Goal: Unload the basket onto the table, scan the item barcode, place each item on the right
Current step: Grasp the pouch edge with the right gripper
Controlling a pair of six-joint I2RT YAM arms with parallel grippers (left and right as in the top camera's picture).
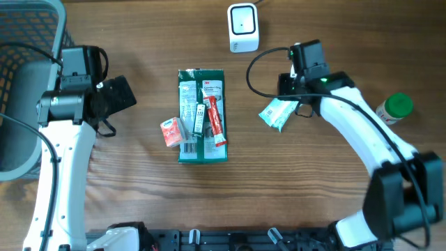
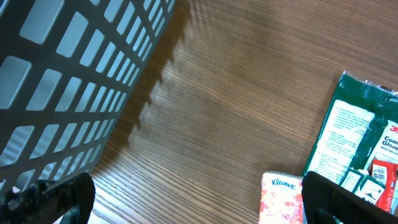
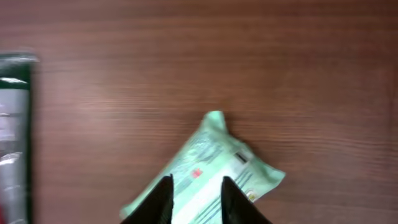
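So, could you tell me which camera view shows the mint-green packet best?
The right wrist view: the packet sits close up, label markings visible, its near end at the right gripper. Overhead shows it small, beside that gripper. The left wrist view misses it.

The overhead camera looks straight down on the whole tabletop [image 1: 139,42]. The left wrist camera looks down on bare table between the basket and the green package [image 1: 202,115]. The right wrist camera sits close above the pale packet [image 1: 279,113].
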